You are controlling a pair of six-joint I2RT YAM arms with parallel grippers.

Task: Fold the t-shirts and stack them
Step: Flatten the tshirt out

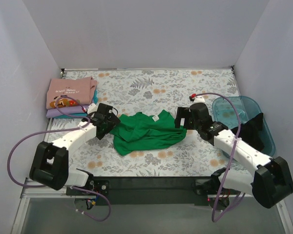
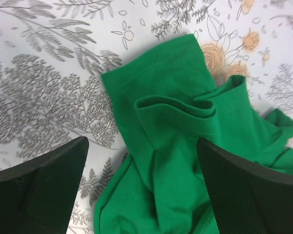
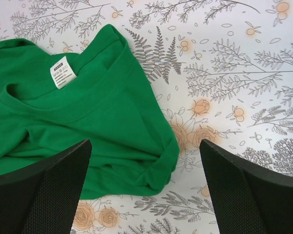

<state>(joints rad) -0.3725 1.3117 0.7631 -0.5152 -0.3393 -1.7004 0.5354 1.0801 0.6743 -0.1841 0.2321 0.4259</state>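
Top external view: on the counter [image 1: 185, 87], the crumpled green t-shirt [image 1: 146, 132] lies near the middle, with folded tees [image 1: 71, 95] at the far left corner. Left jaws and right jaws stand apart over its ends. Judged step: flattening, which requires both to grip an edge.

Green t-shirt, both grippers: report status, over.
Left gripper open over sleeve of crumpled bright green cloth t-shirt. Right gripper open over its collar-side edge. Shirt unfolded; nothing lying on it.
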